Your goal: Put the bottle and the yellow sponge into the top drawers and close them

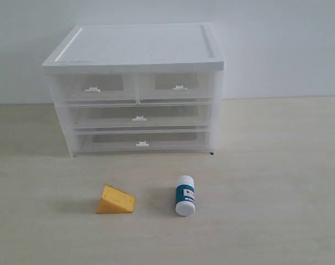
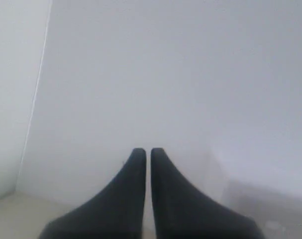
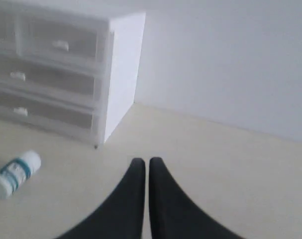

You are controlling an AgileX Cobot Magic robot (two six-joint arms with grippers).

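Observation:
The white bottle (image 1: 185,195) with a teal label lies on the table in front of the cabinet; the right wrist view also catches the bottle (image 3: 15,175). To its left sits the yellow sponge (image 1: 115,200), a wedge. Both top drawers, left (image 1: 92,87) and right (image 1: 178,85), are closed in the white cabinet (image 1: 137,49). Neither arm appears in the exterior view. My left gripper (image 2: 148,151) is shut, empty, facing a blank white wall. My right gripper (image 3: 147,161) is shut, empty, above bare table to the right of the cabinet (image 3: 123,69).
Two full-width drawers (image 1: 138,117) sit closed beneath the top pair. A white wall stands behind the cabinet. The pale table (image 1: 277,182) stretches to the right of the bottle and to the front.

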